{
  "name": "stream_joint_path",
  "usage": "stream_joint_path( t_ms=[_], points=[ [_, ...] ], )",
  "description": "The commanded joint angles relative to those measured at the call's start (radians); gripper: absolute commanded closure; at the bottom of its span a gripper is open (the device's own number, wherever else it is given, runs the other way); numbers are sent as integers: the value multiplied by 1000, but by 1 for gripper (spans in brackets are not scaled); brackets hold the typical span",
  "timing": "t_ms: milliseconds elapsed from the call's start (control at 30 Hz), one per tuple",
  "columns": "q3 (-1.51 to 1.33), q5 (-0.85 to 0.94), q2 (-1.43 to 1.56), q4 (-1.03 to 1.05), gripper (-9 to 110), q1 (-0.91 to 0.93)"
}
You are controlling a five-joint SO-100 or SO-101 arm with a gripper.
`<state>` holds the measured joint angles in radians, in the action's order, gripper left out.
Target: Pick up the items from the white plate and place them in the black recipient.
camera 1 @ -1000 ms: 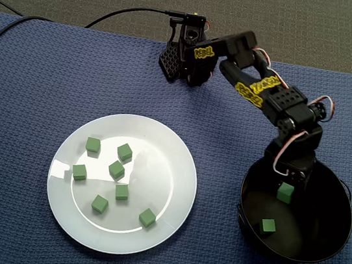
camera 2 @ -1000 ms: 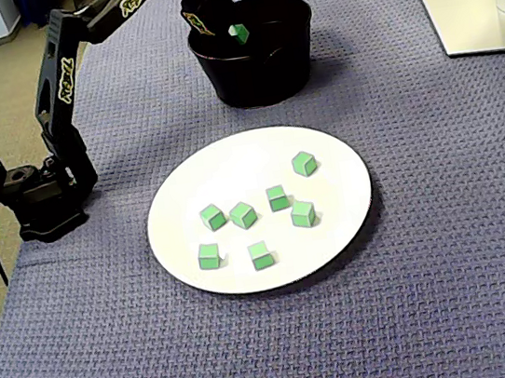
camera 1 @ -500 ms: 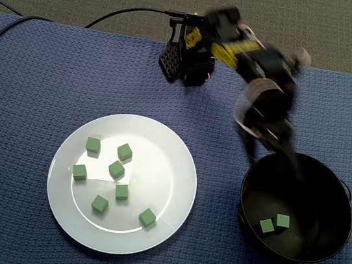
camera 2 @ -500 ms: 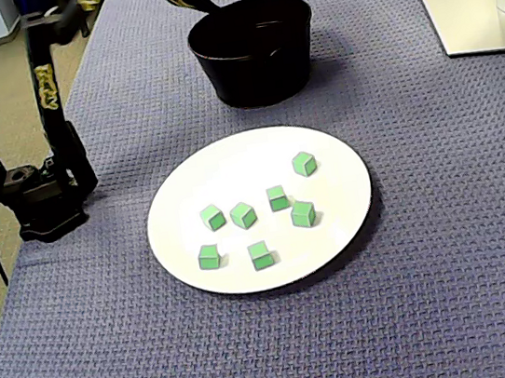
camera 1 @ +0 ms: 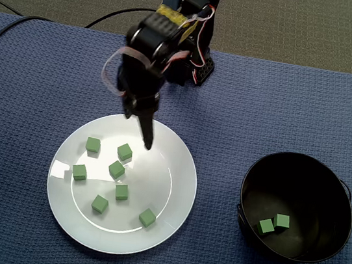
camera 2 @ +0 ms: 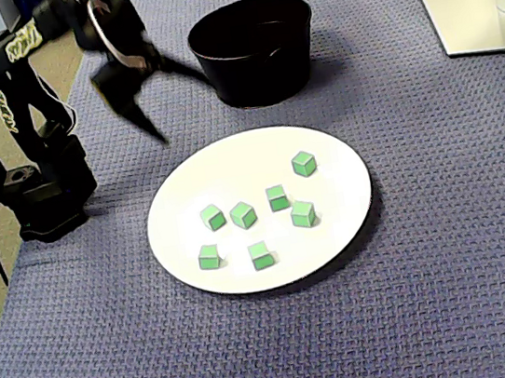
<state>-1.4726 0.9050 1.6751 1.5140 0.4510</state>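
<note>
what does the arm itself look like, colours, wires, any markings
The arm is black plastic with yellow lettering on its links. A pale cable loop and thin red and white wires run near the wrist. The gripper is black with tapered fingers. A black cable leaves the black base.

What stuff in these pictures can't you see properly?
1. Inside of the black bowl: in the side fixed view its own wall hides what is in it. Only the top-down fixed view shows the two green cubes there.
2. Gripper: smeared by motion blur in the side view. The jaws look spread, but fingertip detail is lost.
3. White stand: cut off by the top and right edges.
</note>
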Motion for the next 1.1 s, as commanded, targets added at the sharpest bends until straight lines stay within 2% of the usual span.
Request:
stream_joint_path(
  t_ms=[0,200,367,700,1067],
  points=[
    [-140,106,-40,-123,66,83],
    [-285,167,-130,-360,64,114],
    [-362,167,-164,-449,64,91],
    [-397,129,-169,-459,70,25],
    [-456,153,-222,-626,73,29]
  ],
)
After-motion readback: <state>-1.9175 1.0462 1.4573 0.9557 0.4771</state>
